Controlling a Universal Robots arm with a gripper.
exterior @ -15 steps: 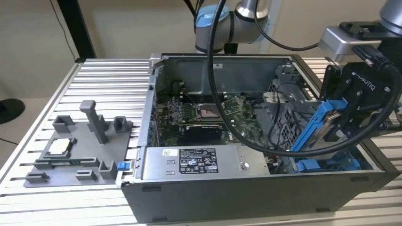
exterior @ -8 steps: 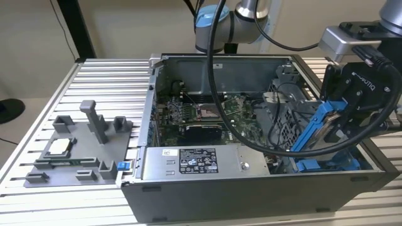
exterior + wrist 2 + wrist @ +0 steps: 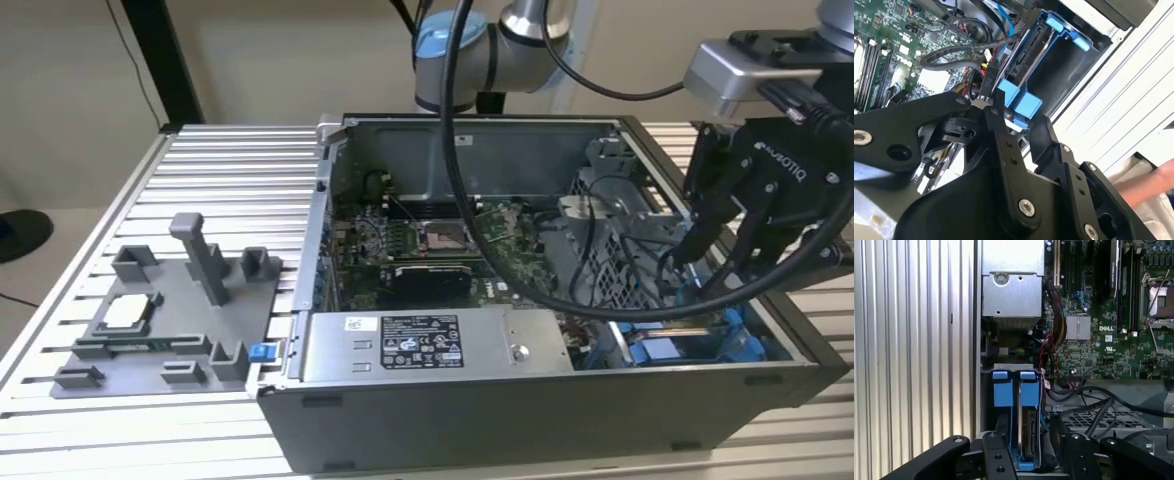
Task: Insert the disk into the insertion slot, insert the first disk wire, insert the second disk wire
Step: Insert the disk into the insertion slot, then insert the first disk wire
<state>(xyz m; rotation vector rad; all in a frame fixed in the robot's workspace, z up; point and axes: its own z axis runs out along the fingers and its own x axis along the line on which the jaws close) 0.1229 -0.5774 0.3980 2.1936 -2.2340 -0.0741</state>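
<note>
My claw [image 3: 983, 106], open beside the wire plug [image 3: 985, 85]; its hard body's the right spot to grip imo: cable's floppy, pins fragile, near the disk [image 3: 1027, 436].

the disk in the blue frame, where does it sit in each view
Exterior view: the disk sits low in the computer case, in its corner at the exterior view's right; mostly its blue frame shows.
First wrist view: the disk stands on edge by two blue tabs.
Second wrist view: the disk is on edge beyond the blue tabs.
Shared landmark: the green circuit board.
</note>
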